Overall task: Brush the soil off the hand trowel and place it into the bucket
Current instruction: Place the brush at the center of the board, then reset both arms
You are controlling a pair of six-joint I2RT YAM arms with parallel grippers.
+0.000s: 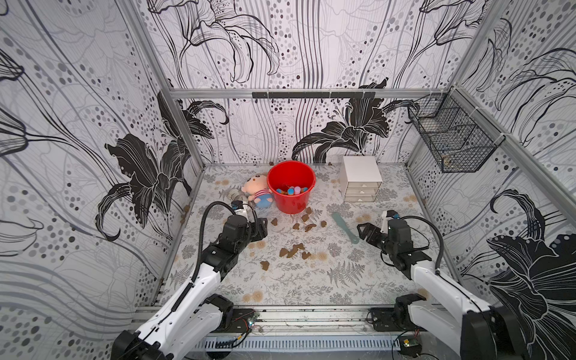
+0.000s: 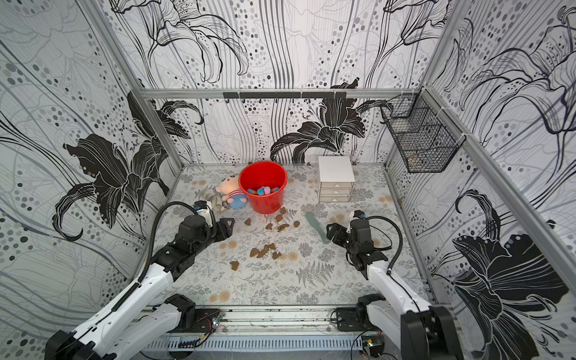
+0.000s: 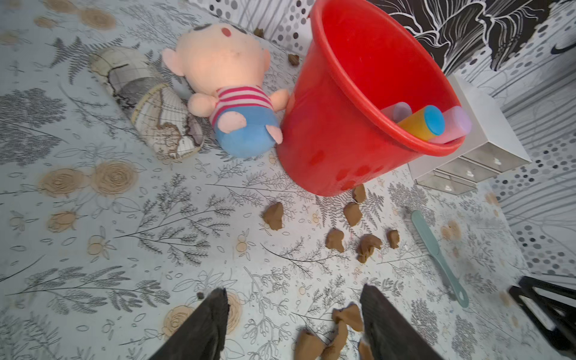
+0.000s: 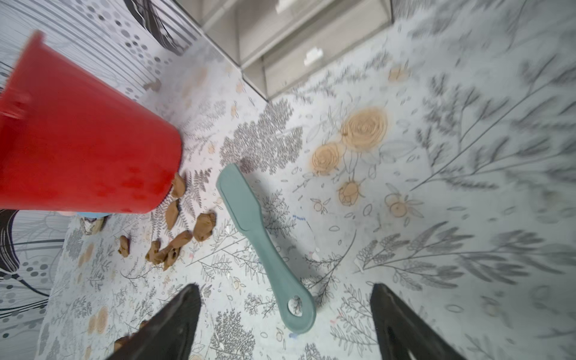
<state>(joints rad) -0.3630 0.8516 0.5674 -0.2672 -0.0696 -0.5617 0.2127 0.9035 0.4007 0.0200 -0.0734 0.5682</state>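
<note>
Because the teal tool (image 4: 249, 215) lies handle-first before the right hand (image 4: 285, 286) (spread wide, empty), that arm sits nearer.

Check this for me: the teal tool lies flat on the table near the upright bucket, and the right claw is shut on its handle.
Wrong on the claw. The right wrist view shows the right claw open, jaws wide apart and clear of the handle. The rest holds: the teal tool lies flat on the table near the upright bucket.

Overhead stereo pair, close wrist views
</note>
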